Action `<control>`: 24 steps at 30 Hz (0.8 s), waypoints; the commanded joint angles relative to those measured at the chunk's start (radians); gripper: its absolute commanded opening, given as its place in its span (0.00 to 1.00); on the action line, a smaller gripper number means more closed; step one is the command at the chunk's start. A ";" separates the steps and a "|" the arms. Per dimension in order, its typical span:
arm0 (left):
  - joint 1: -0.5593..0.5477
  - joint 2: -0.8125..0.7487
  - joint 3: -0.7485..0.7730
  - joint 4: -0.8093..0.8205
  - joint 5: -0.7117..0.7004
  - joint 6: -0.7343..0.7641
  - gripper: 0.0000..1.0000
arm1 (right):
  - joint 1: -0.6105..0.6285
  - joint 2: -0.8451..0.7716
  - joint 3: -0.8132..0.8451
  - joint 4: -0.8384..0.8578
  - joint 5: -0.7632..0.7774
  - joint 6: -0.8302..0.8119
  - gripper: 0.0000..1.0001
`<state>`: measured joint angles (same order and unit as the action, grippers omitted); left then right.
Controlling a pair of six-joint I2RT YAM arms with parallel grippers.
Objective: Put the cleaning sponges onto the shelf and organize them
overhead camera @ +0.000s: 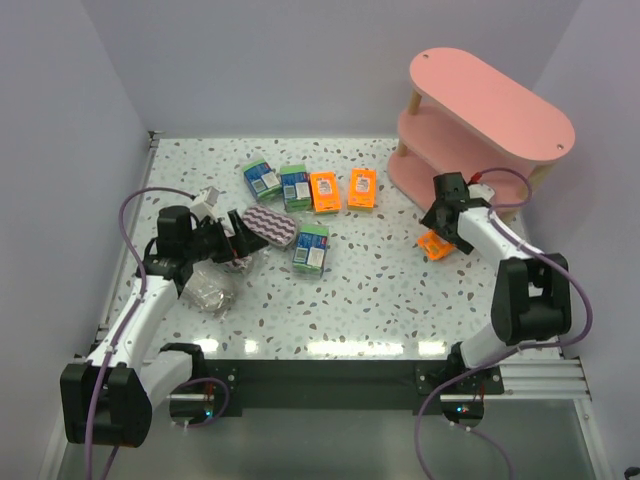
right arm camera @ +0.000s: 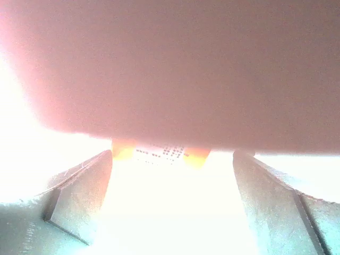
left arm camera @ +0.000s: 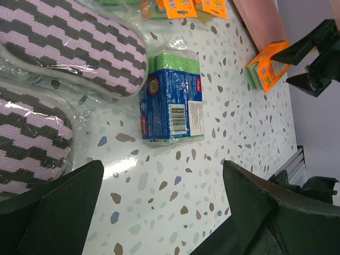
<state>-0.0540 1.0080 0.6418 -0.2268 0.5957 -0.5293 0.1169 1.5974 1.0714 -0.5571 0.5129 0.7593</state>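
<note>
The pink shelf (overhead camera: 490, 110) stands at the far right, with no pack showing on its top board. Cleaning sponges lie on the table: two orange packs (overhead camera: 324, 191), green-and-blue packs (overhead camera: 262, 178) (overhead camera: 311, 247) (left arm camera: 172, 101), a purple zigzag one (overhead camera: 268, 225) (left arm camera: 79, 48) and a greyish one (overhead camera: 208, 290). A third orange pack (overhead camera: 435, 246) (left arm camera: 268, 66) (right arm camera: 159, 151) rests by the shelf's foot. My right gripper (overhead camera: 436, 225) (right arm camera: 172, 159) is open just behind it, holding nothing. My left gripper (overhead camera: 238, 243) (left arm camera: 162, 170) is open over bare table beside the zigzag sponge.
White walls close the table at the left and back. The shelf's lowest board (right arm camera: 170, 64) fills the top of the overexposed right wrist view. A second zigzag sponge (left arm camera: 26, 143) in clear wrap lies close to my left finger.
</note>
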 commanded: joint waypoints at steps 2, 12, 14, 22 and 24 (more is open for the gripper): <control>-0.003 -0.020 -0.004 0.033 0.006 0.020 1.00 | 0.004 -0.167 -0.062 -0.036 -0.080 -0.063 0.98; -0.003 -0.016 -0.027 0.079 0.022 -0.006 1.00 | 0.056 -0.221 -0.091 -0.078 -0.335 -0.264 0.86; -0.003 -0.019 -0.031 0.087 0.026 -0.014 1.00 | 0.117 -0.192 -0.097 -0.073 -0.361 -0.281 0.64; -0.001 -0.052 -0.048 0.077 0.023 -0.020 1.00 | 0.274 -0.085 -0.077 -0.075 -0.266 -0.227 0.22; -0.003 -0.060 -0.054 0.067 0.018 -0.017 1.00 | 0.274 -0.028 -0.058 -0.108 -0.197 -0.226 0.17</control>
<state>-0.0540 0.9768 0.5964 -0.1879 0.6018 -0.5396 0.4023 1.5227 0.9821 -0.6239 0.2237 0.5194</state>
